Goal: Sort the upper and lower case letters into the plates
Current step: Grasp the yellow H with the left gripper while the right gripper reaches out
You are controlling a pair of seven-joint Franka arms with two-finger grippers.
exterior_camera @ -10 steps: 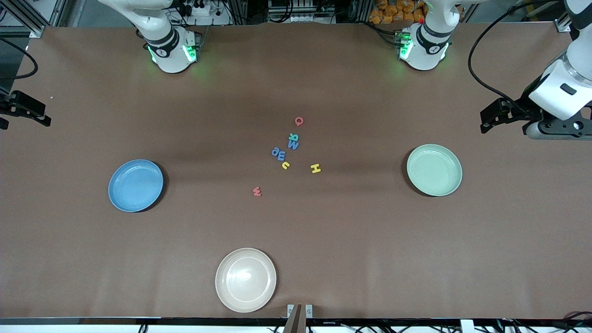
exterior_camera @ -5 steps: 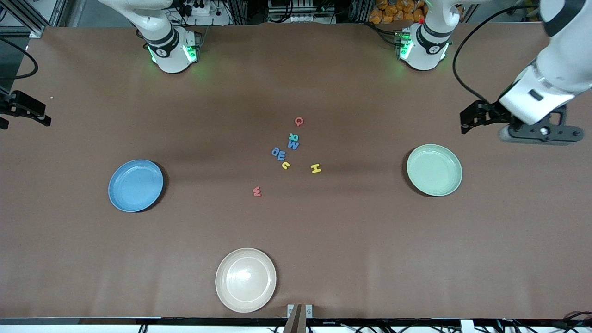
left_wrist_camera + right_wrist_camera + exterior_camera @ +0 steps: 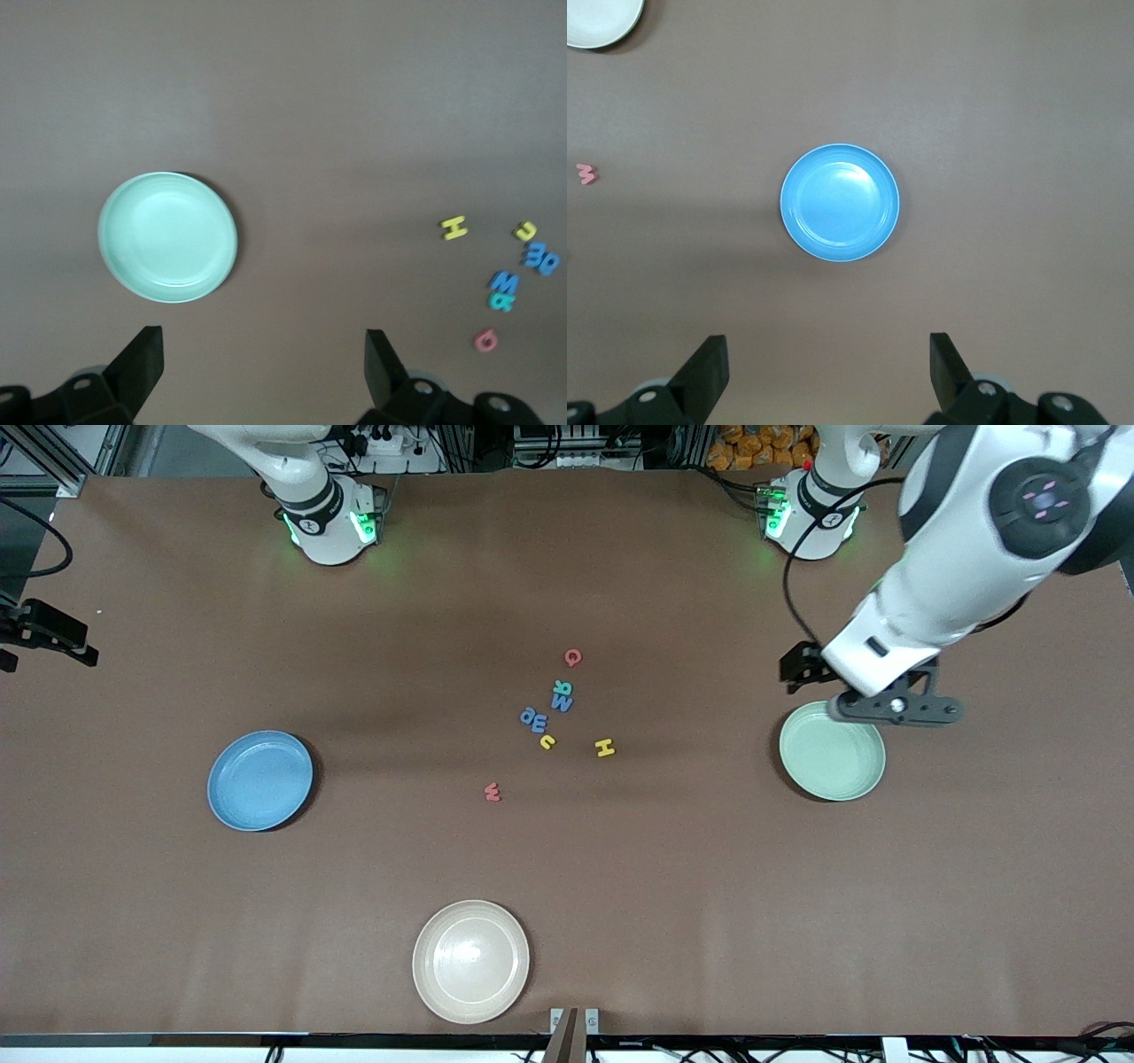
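Note:
Several small foam letters lie loose at the table's middle: a red one (image 3: 571, 657), a teal one (image 3: 562, 687), blue ones (image 3: 534, 718), a yellow H (image 3: 604, 747) and a red w (image 3: 493, 791). The left wrist view shows the H (image 3: 454, 227) too. The blue plate (image 3: 260, 780) sits toward the right arm's end, the mint plate (image 3: 832, 751) toward the left arm's end; both hold nothing. My left gripper (image 3: 788, 673) hangs open and holding nothing over the mint plate's (image 3: 167, 236) rim. My right gripper (image 3: 87, 648) waits open at the table's edge, high above the blue plate (image 3: 840, 203).
A cream-beige plate (image 3: 470, 961) sits near the front edge, nearer to the camera than the letters. The two arm bases (image 3: 332, 518) stand along the table's back edge. A small bracket (image 3: 574, 1020) sticks up at the front edge.
My left arm has swung in from the table's end toward the middle and now reaches the mint plate's rim. The right arm, the letters and the plates have not moved.

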